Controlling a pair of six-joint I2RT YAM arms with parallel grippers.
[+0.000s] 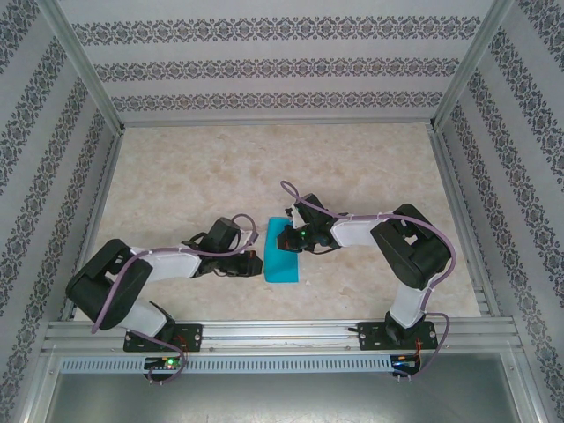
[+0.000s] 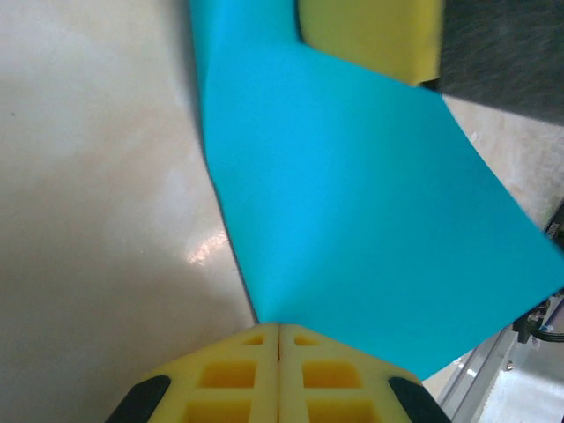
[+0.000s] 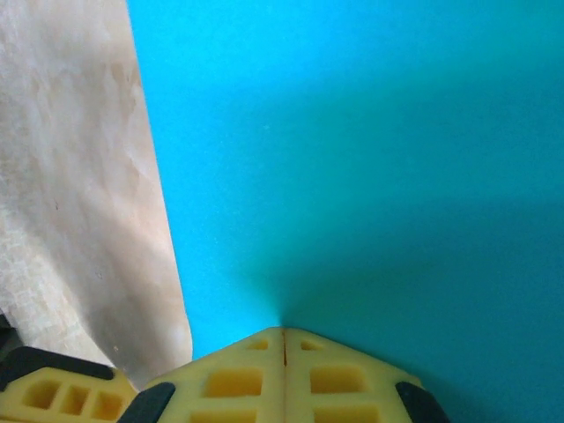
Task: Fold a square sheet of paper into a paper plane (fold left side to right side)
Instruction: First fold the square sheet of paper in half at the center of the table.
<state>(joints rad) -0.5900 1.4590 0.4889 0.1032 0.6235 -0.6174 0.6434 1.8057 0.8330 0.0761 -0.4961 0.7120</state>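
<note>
The left gripper [image 2: 279, 328] has its two yellow fingers pressed flat together, no gap between the pads. Right at their tips begins the sheet of paper [image 2: 352, 203], turquoise and unmarked. One corner of it meets the seam of the fingers, and the sheet fans out ahead and to the right of them. Whether that corner is nipped between the pads or merely touched cannot be told. Ahead and to the left of these fingers, a dark shadow runs along the paper's left edge, and beyond it lies the bare marbled table [image 2: 97, 176]. At the sheet's far end, a yellow finger of the other arm sits on the paper.

The right gripper [image 3: 284, 333] is likewise fully closed, pads together, with nothing visibly held. The paper lies directly in front of its tips and spreads ahead and to the right. To the left of the tips is table, and beside them at the near left is a finger of the left gripper.

From above, the paper is a narrow upright strip between the two grippers. The left one is at its lower left edge and the right one is over its upper right part. Patterned walls [image 1: 282, 66] stand well beyond.
</note>
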